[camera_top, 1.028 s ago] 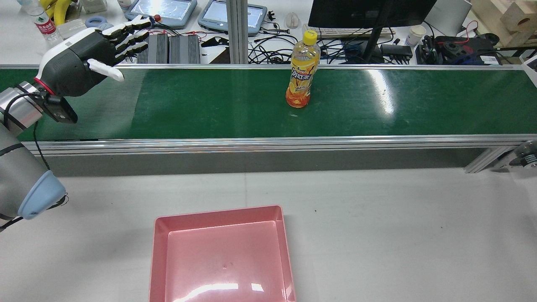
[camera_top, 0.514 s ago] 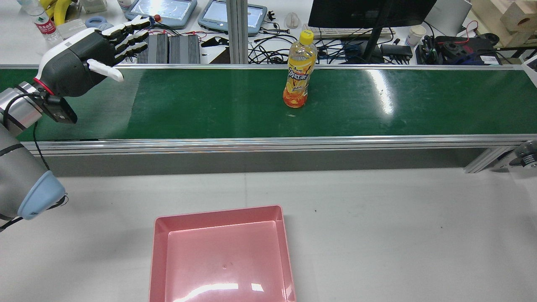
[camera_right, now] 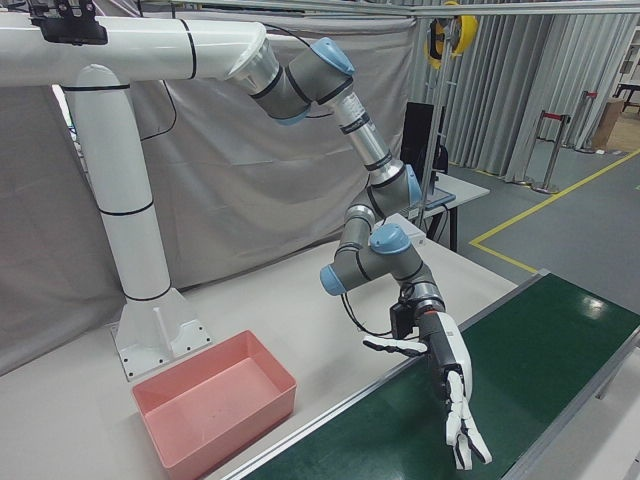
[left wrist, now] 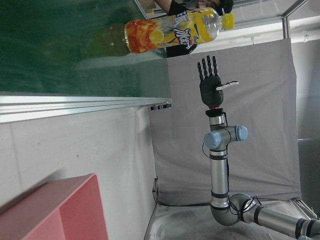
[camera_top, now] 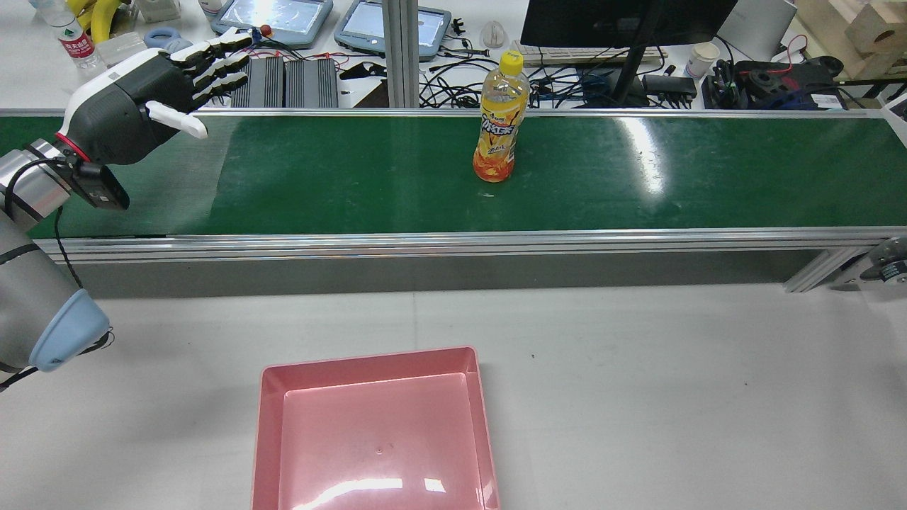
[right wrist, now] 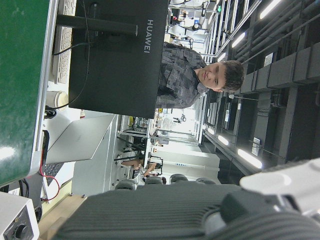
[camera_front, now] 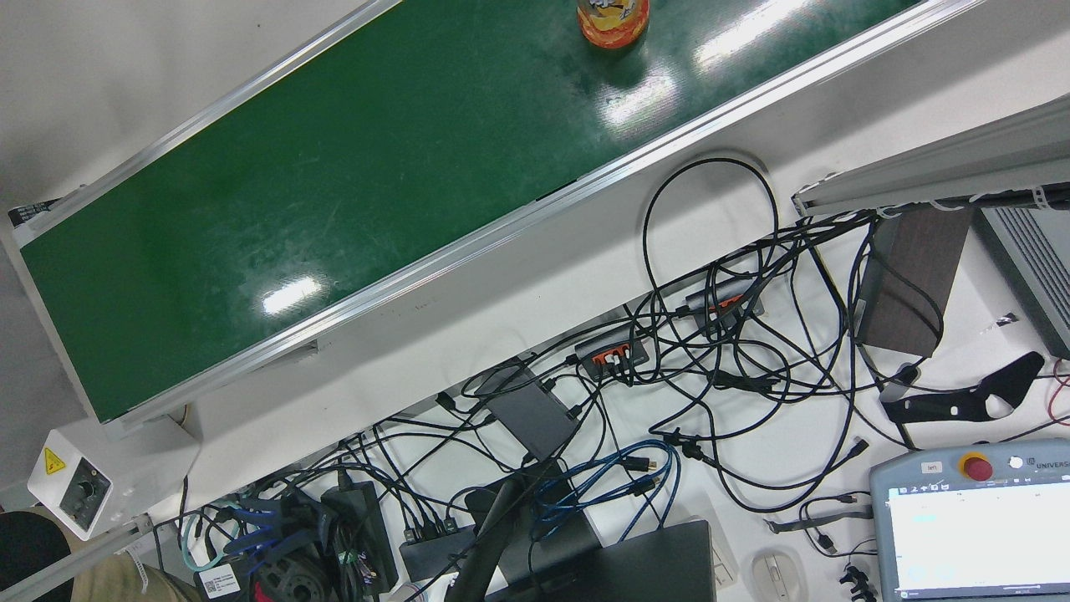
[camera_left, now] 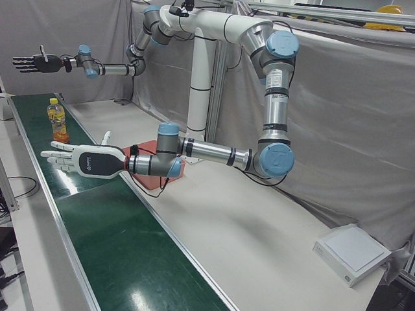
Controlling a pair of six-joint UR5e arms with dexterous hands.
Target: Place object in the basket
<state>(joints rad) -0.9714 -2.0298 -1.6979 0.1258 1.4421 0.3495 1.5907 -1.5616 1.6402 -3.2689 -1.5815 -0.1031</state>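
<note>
Green belt (camera_top: 354, 177) w/ bottle (camera_top: 498, 120) upright; left hand (camera_top: 134, 106) flat, fingers spread wide, empty; right hand (camera_left: 35, 63) likewise.

1 bottle (camera_top: 497, 124), 1 basket (camera_top: 373, 432), 2 hands (camera_left: 81, 160)

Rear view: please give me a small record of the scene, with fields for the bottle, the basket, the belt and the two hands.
bottle: orange drink bottle, yellow cap, upright on the belt
belt: green belt, carries only the bottle
basket: pink basket, empty, on the white table
left hand: left hand open, over the belt's end, apart from the bottle
right hand: right hand open, raised, holds nothing
</note>
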